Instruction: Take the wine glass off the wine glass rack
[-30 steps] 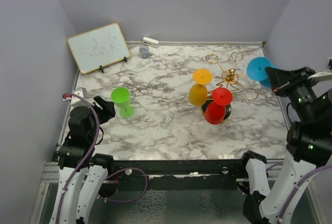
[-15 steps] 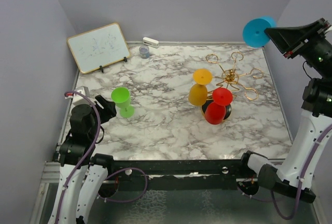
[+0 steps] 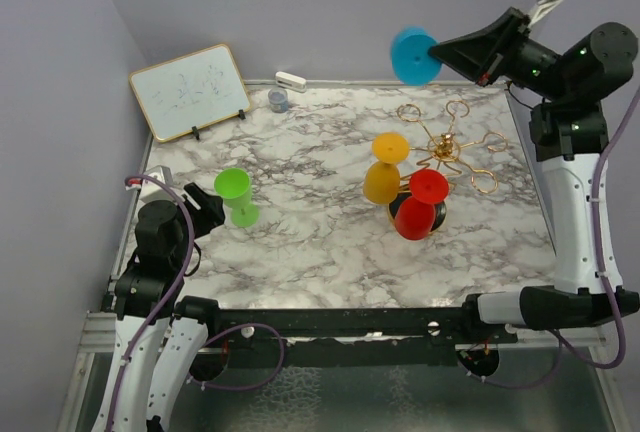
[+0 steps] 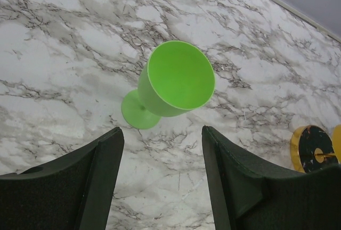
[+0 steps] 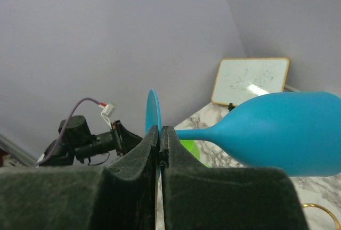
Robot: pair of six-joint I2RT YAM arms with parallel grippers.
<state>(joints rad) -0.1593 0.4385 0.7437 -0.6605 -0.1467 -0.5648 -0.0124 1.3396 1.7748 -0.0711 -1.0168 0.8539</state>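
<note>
The gold wire wine glass rack (image 3: 447, 148) stands at the right of the marble table; its black gold-rimmed base shows in the left wrist view (image 4: 311, 147). An orange glass (image 3: 383, 174) and a red glass (image 3: 418, 207) hang upside down on its near-left arms. My right gripper (image 3: 440, 52) is raised high above the rack, shut on the foot disc of a blue wine glass (image 3: 412, 55), which lies sideways (image 5: 282, 134) beyond the closed fingers (image 5: 161, 130). A green glass (image 3: 235, 195) stands upright at the left (image 4: 173, 81). My left gripper (image 4: 162, 134) is open and empty just short of it.
A small whiteboard (image 3: 190, 90) leans at the back left. A small grey cup (image 3: 278, 100) and a white eraser (image 3: 291, 80) sit by the back wall. Grey walls enclose the table on three sides.
My right arm has lifted the blue glass from beside the rack's right arms, carrying it up and to the left, well above the table. The left arm has not moved.
</note>
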